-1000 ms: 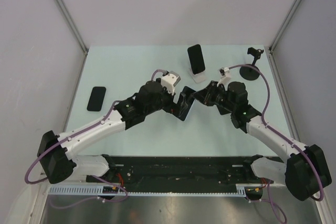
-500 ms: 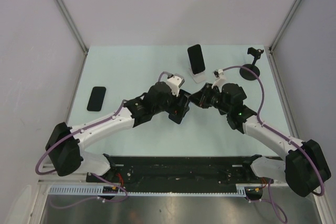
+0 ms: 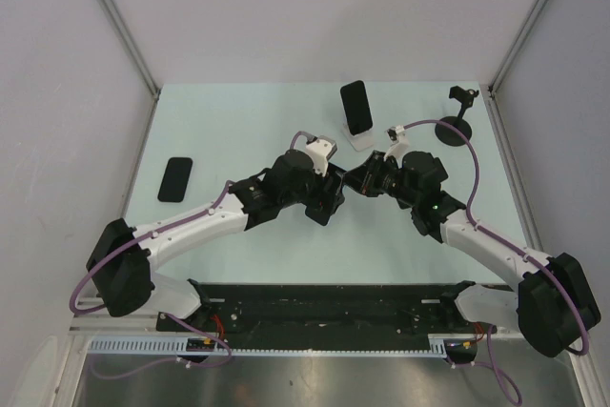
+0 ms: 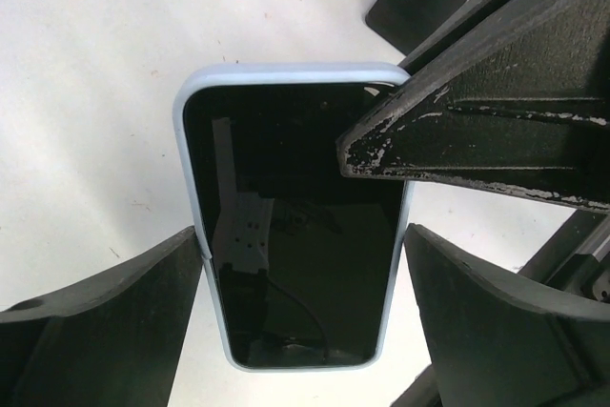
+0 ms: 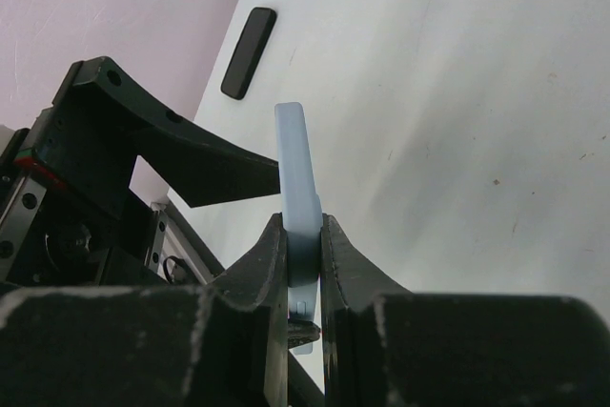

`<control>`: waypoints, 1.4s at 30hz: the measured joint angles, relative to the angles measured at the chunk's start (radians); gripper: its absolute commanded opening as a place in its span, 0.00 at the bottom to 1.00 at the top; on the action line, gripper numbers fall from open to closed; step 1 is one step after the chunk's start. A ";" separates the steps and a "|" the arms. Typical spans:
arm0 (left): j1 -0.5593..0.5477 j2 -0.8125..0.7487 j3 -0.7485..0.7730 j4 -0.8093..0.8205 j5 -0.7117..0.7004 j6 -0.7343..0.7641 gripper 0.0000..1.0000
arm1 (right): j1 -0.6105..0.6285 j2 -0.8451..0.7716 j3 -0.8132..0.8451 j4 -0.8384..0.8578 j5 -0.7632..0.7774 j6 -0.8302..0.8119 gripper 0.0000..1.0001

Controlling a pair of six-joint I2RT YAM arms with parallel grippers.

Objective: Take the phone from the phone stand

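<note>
Right now, near the middle of the desk (image 3: 238,121), a phone (image 4: 295,235) in a light blue case, held between the two arms. Pinched tight in the right claw (image 5: 303,222), with one finger on the front and one on the back. Seen from the thin side in the right wrist view, with its top end poking out past the fingers. Dark screen turned toward the left wrist camera.

Left claw (image 4: 303,234) spread about as wide as the phone, with a finger (image 4: 114,312) at each long side. Right at the edges, but hard to tell if squeezing or only touching.

By the far right corner, a black stand (image 3: 452,129) with a round foot, nothing on it. Near the far edge, a second phone (image 3: 356,107) leaning on a white stand (image 3: 360,141). Close to the left edge, a third phone (image 3: 175,179), lying flat.
</note>
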 measured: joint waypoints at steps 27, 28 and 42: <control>0.055 0.020 0.011 -0.112 -0.003 0.037 0.09 | -0.014 -0.018 0.013 0.016 -0.008 -0.013 0.92; 0.076 0.020 0.011 -0.123 -0.003 0.043 0.09 | -0.021 -0.031 0.013 0.005 -0.005 -0.026 0.93; 0.468 0.048 0.011 -0.264 -0.030 0.169 0.13 | -0.111 -0.222 0.015 -0.269 0.143 -0.232 0.98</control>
